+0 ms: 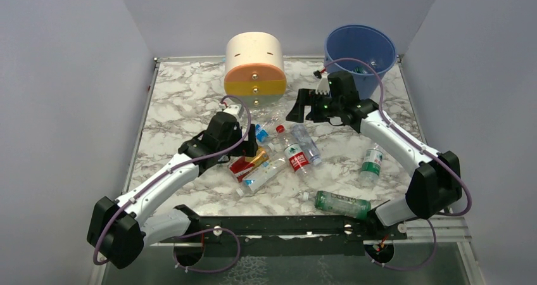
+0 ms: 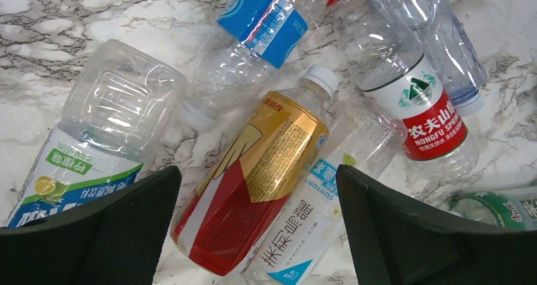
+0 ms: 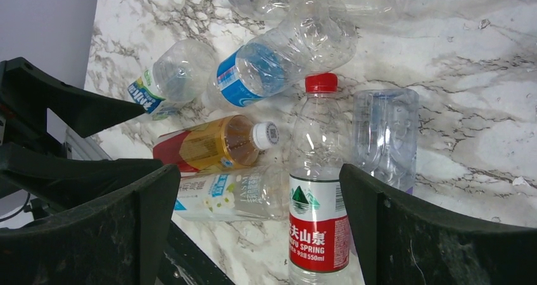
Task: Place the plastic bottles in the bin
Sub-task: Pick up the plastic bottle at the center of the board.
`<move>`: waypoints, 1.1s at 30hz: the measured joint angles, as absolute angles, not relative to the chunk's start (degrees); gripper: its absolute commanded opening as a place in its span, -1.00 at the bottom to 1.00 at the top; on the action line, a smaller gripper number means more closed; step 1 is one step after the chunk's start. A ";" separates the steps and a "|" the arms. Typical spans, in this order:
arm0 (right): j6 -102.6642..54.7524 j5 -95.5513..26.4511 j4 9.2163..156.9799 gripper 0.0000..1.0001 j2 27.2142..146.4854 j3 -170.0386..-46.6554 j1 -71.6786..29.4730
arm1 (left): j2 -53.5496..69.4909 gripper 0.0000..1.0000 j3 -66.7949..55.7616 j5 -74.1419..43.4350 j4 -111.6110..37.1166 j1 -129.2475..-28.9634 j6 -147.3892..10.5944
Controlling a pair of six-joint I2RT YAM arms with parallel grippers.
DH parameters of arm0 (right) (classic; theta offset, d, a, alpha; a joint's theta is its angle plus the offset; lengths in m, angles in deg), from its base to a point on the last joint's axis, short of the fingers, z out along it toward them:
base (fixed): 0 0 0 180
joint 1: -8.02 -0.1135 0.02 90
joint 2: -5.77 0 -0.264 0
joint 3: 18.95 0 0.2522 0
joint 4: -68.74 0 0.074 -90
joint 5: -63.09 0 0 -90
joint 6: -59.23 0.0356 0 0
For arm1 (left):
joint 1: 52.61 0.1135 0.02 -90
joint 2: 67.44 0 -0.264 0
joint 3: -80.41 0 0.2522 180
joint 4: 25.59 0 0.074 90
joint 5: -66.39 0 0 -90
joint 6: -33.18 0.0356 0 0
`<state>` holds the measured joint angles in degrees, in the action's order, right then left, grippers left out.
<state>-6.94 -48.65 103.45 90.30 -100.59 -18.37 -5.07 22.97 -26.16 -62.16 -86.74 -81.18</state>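
Plastic bottles (image 1: 294, 155) lying flat, mostly mid-table. Marble table (image 1: 183, 101): bare strips along left edge and far-left corner. Drawer unit (image 1: 255, 57), one, far centre. Bin (image 1: 383, 50), one, far right corner by walls; contents unclear. Left gripper (image 2: 256, 187) spread wide, empty, low over gold-and-red bottle (image 2: 278, 139). Right gripper (image 3: 259, 183) spread wide, empty, above cluster's far side. Count: seven clustered and touching, two apart at near right.
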 measured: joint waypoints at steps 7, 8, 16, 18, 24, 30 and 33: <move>-6.17 -49.65 103.69 0.99 89.99 -100.24 -18.15 | -5.07 0.98 21.94 -26.14 -60.76 -86.69 -81.18; -6.17 -49.74 103.67 0.99 89.60 -99.76 -18.13 | -5.02 0.98 21.73 -26.12 -60.72 -86.69 -81.13; -6.32 -49.85 103.74 0.99 87.63 -98.21 -18.13 | 0.86 0.98 16.94 -25.51 -59.47 -86.69 -79.43; -6.37 -49.87 103.78 0.99 87.61 -98.21 -18.13 | 3.02 0.98 15.87 -25.37 -59.23 -86.69 -78.93; -6.50 -49.87 103.82 0.99 87.24 -96.98 -18.13 | 9.75 0.98 12.70 -25.31 -58.14 -86.69 -77.79; -6.80 -49.87 104.65 0.99 86.63 -96.04 -18.13 | 13.73 0.98 11.74 -25.40 -56.41 -86.69 -76.87; -6.80 -49.87 104.68 0.99 86.50 -96.04 -18.11 | 15.33 0.98 11.74 -25.48 -55.71 -86.69 -76.61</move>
